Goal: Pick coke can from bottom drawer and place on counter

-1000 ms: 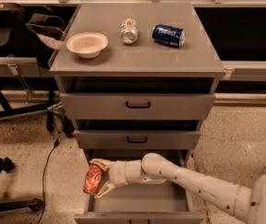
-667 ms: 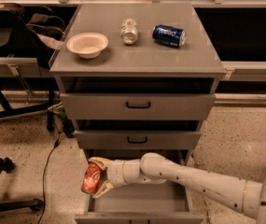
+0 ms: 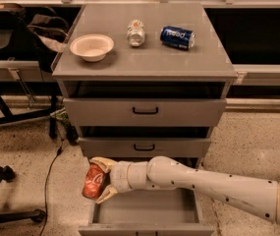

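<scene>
My gripper (image 3: pixel 101 179) is shut on the red-orange coke can (image 3: pixel 94 181) and holds it tilted at the left edge of the open bottom drawer (image 3: pixel 146 212), a little above its left wall. One finger (image 3: pixel 100 162) lies over the can's top and the other under it. The arm reaches in from the lower right. The grey counter (image 3: pixel 144 58) on top of the cabinet is well above the can.
On the counter stand a white bowl (image 3: pixel 92 46) at left, a silver-white can (image 3: pixel 136 32) in the middle and a blue Pepsi can (image 3: pixel 177 37) lying at right. Two upper drawers (image 3: pixel 145 111) with black handles stick out slightly. Chairs and a cable are at left.
The gripper with the coke can has shifted slightly left and up, out past the drawer's left wall. The counter's things have not moved.
</scene>
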